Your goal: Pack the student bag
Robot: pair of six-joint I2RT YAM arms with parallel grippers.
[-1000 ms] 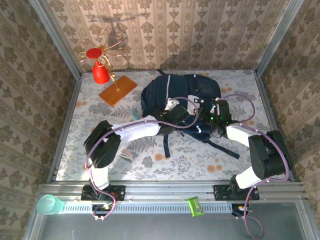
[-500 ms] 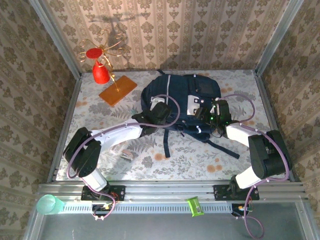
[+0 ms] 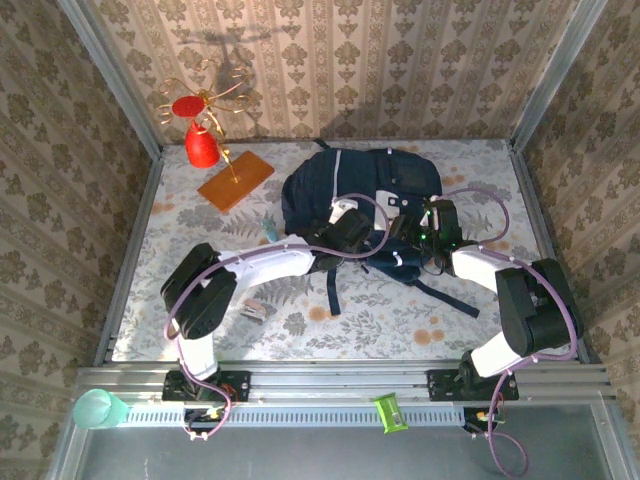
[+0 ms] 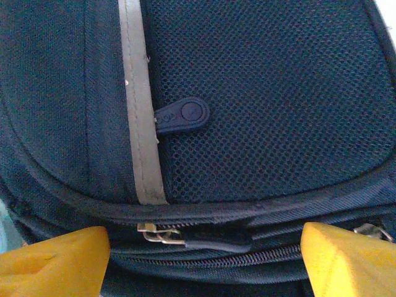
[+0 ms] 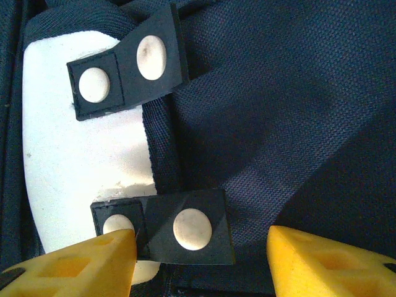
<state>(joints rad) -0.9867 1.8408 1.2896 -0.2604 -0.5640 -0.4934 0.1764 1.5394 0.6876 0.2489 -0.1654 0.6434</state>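
While the floral-patterned worktop [image 3: 200, 260] carries the large dark navy fabric backpack with grey trim [image 3: 320, 185] at its far middle, the left tool [image 4: 204, 246] stands wide over its metal zip pull [image 4: 158, 234] and the right tool [image 5: 201, 246] stands parted astride a black studded tab [image 5: 185, 226] by its white patch [image 5: 74, 161].

student bag [image 3: 312, 185] centre-rear on table [image 3: 400, 325] | stand [image 3: 235, 180] left of it | small item [image 3: 252, 310], perhaps a card, front-left
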